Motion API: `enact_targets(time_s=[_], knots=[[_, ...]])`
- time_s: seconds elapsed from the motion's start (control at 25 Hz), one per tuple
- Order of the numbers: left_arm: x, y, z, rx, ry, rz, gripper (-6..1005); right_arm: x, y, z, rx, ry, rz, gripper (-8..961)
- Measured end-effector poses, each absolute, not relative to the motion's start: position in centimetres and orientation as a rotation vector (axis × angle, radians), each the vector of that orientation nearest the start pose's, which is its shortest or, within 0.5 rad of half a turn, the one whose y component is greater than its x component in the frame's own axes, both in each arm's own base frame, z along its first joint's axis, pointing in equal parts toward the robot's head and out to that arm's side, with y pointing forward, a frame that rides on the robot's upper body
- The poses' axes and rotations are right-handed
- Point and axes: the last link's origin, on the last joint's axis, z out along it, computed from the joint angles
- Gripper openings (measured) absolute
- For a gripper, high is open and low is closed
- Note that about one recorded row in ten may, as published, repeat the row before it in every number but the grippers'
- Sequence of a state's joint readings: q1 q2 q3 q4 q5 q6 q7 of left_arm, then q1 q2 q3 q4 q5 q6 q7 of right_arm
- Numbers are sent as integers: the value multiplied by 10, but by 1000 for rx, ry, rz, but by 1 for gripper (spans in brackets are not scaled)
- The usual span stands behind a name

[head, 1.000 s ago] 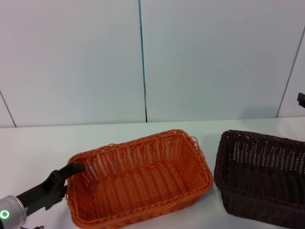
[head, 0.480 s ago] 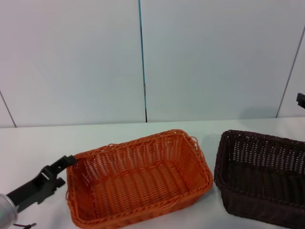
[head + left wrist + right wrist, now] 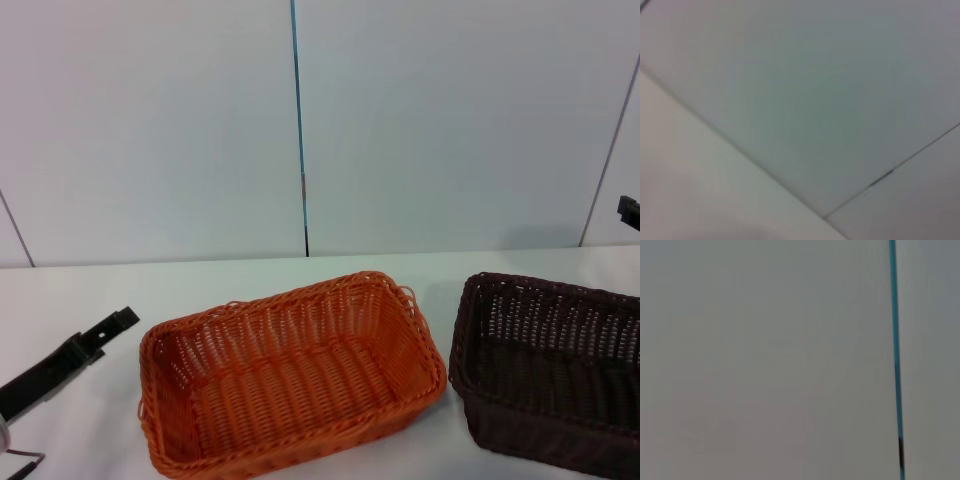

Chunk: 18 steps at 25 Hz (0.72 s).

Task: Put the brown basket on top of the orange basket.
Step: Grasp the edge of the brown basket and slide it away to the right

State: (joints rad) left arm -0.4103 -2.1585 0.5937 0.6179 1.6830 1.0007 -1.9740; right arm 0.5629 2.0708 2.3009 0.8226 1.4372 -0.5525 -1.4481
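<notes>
Two baskets sit side by side on the white table (image 3: pixel 80 290): one orange basket (image 3: pixel 290 375) centre, one brown basket (image 3: pixel 548 365) to its right, both holding nothing. The left gripper (image 3: pixel 100 330) hovers just left of the orange basket; whether it is clenched, I cannot tell.

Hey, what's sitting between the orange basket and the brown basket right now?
Nothing. In the head view, only a bare strip of white table separates the orange basket from the brown basket; they stand apart.

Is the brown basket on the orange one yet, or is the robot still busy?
Not yet. The brown basket sits on the table to the right of the orange basket, apart from it. The left gripper hovers left of the orange basket, holding nothing. Picking up and stacking the brown basket are still left.
</notes>
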Motion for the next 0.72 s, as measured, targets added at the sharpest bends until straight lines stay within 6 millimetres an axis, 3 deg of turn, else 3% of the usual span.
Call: enact_targets(time_s=[0.24,0.56,0.72], knots=[[-344,352,34,-1631,-1409,-988,918,285,446,95,1380,2688,2007,560],[-359,351,82,-1520,-1127,-963,914,284,444,91,1399,2704,1990,560],[-363,353,98,-1489,-1089,-971,913,282,444,88,1413,2720,1980,560]])
